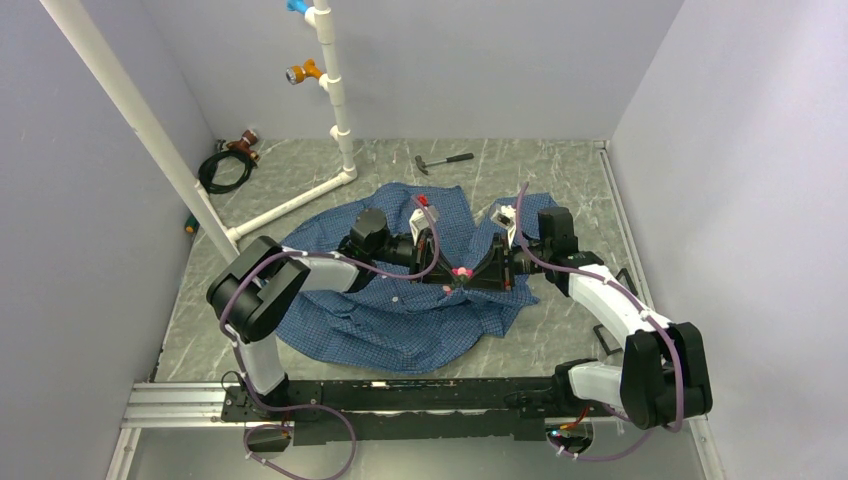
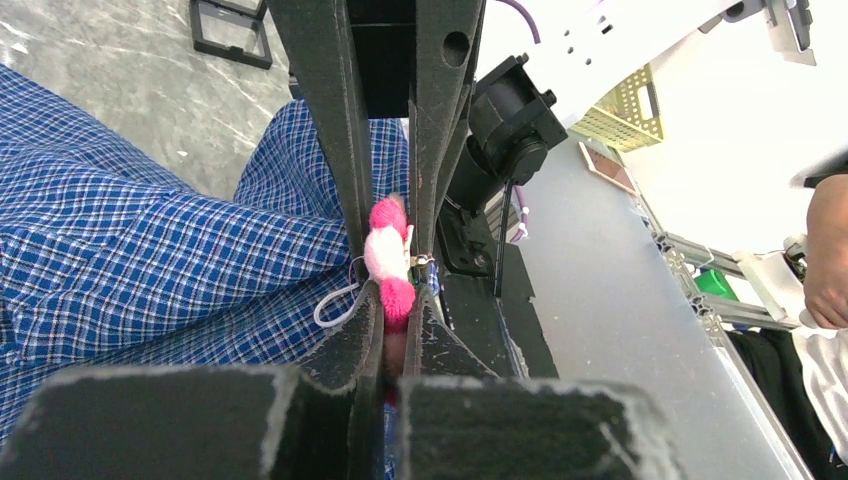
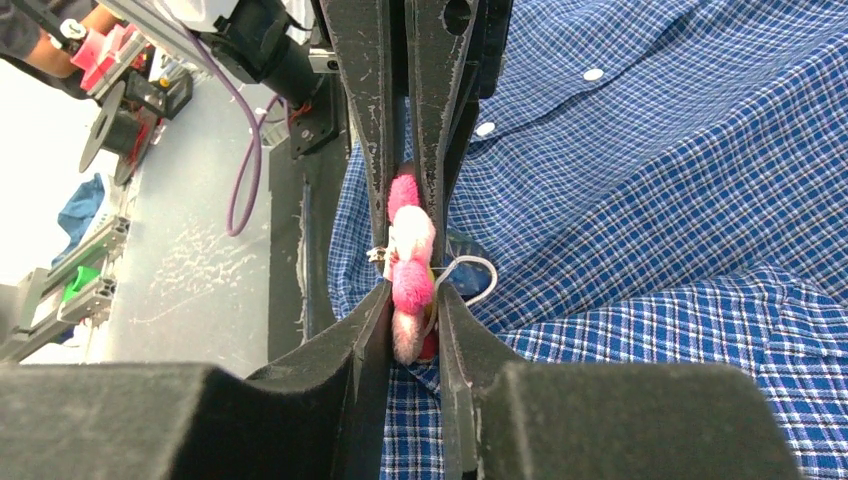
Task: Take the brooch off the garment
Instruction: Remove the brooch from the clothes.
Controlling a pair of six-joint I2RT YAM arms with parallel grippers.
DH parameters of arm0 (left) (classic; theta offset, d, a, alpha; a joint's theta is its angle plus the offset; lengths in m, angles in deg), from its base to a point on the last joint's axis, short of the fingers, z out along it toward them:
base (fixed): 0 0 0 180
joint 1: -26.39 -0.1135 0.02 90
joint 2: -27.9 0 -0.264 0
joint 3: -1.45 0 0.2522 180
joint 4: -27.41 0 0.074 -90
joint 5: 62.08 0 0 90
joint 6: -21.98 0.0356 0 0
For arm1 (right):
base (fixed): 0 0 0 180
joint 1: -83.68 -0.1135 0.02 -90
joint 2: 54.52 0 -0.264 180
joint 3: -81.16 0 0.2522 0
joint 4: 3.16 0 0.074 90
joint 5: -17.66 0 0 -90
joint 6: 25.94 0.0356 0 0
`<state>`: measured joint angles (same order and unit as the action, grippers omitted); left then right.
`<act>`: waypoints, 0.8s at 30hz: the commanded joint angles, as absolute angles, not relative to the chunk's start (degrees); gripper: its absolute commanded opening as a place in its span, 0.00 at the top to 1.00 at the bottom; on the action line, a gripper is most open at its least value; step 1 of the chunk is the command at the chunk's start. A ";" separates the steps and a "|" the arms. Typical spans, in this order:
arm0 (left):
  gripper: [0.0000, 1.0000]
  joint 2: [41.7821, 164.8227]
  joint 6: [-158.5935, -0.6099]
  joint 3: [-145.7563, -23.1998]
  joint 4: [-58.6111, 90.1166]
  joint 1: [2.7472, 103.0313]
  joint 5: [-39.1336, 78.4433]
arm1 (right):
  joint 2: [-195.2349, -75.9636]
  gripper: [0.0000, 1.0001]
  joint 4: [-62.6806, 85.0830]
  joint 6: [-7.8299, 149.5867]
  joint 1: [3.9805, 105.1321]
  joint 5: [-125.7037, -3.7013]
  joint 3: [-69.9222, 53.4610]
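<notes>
Meeting tip to tip above the middle of the shirt, my two pincers share a single catch. I list the contents as follows.

1. My left pincer (image 2: 393, 300) is clenched. Its fingers are pressed almost together, with one end of the brooch (image 2: 388, 255) squeezed between them.
2. My right pincer (image 3: 412, 300) is closed on the same brooch from the opposite side. Pink fluff fills the narrow gap between its pads and touches both.
3. The brooch is small and fluffy, with pink and white lobes and a speck of green at its edge. It stands edge-on between both sets of fingertips. I cannot tell whether it is fastened to the cloth.
4. A thin white loop (image 3: 478, 272) pokes out just beside the fingertips, on the fabric side.
5. The blue fine-checked shirt (image 1: 400, 320) lies rumpled directly beneath both pincers. Two white buttons (image 3: 593, 74) show beyond the right pincer's tips, off to one side.
6. The grey marbled table (image 1: 560, 180) lies under the shirt.
7. A hammer (image 1: 443, 160) lies well beyond both pincers — clear of the cloth.
8. A white pipe frame (image 1: 335, 100) stands beyond the left pincer, with a coiled black cable (image 1: 225, 170) further out on that side.
</notes>
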<state>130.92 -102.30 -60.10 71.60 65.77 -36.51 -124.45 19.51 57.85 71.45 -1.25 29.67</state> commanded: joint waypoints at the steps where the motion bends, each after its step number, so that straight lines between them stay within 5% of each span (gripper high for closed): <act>1: 1.00 130.08 -104.03 -61.03 76.96 66.93 -39.20 | -123.54 0.75 14.61 58.22 70.94 -1.35 29.31; 8: 1.00 130.30 -101.81 -61.96 72.57 67.34 -38.70 | -123.64 0.74 13.40 59.60 70.94 -1.71 29.23; 11: 1.00 130.38 -101.58 -62.14 71.66 67.48 -38.17 | -123.48 1.00 13.50 59.47 70.94 -1.58 29.23; 12: 1.00 130.27 -101.15 -62.33 70.70 67.44 -37.78 | -123.47 1.00 13.55 59.41 70.94 -1.74 29.38; 15: 0.71 128.74 -97.50 -62.54 65.16 66.72 -35.04 | -123.43 1.00 13.42 60.74 71.02 -2.64 29.57; 17: 0.62 126.39 -92.71 -61.77 60.97 65.34 -32.25 | -123.50 1.00 12.95 62.26 71.24 -3.43 29.74; 24: 0.57 119.03 -80.07 -61.82 43.08 63.48 -20.41 | -125.04 1.00 9.39 70.53 71.21 -5.85 31.09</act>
